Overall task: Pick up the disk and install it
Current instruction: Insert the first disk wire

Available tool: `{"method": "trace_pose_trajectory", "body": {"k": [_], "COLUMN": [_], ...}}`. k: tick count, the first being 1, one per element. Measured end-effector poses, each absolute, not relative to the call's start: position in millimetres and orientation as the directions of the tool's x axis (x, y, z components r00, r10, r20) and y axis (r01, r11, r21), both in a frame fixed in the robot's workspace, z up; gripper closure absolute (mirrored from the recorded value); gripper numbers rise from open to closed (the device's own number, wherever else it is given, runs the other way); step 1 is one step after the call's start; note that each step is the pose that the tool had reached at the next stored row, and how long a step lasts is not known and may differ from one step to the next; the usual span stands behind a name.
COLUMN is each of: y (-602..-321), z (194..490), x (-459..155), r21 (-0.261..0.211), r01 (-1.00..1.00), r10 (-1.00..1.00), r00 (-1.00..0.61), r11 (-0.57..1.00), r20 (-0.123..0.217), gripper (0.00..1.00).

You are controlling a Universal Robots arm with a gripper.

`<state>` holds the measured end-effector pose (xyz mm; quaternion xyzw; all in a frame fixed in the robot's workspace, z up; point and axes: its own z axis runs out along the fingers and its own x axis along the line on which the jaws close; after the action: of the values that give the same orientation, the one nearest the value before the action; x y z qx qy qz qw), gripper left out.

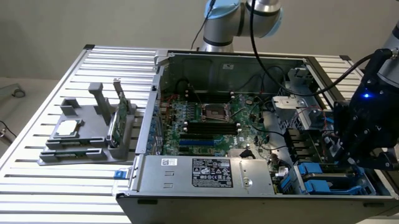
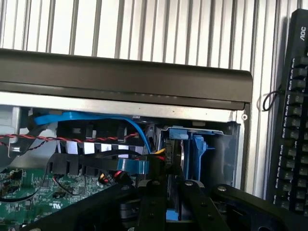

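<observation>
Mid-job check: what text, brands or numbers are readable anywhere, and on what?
"AOC": on the black keyboard.
Power supply label: print too small to read.
Circuit board markings: a white "RU" mark; the rest blurred, unreadable.
Keyboard key legends: blurred, unreadable.

The disk (image 2: pixel 187 144) stands on edge and is seen end-on — a thin grey slab framed by a bright blue plastic carrier, with a blue tab at its far end. It sits down in the drive bay (image 2: pixel 226 144) at a corner of the open computer case (image 2: pixel 144 82), just inside the case's dark outer wall and beside a bundle of blue and black cables (image 2: pixel 120 139). Its near end is clasped between the black fingers of the gripper (image 2: pixel 168 192), which press on its two flat faces — a strip of blue shows between them. The label is hidden at this angle.
</observation>
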<state>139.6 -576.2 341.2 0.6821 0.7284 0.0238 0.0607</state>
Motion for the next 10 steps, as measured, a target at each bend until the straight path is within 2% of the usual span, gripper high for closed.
{"method": "trace_pose_trajectory", "body": {"k": [10], "y": [-578.7], "z": [340.1], "x": [127.1], "r21": [0.152], "r01": [0.986], "r10": [0.997], "r00": [-0.06], "r11": [0.068], "r20": [-0.058], "gripper": [0.83]}}
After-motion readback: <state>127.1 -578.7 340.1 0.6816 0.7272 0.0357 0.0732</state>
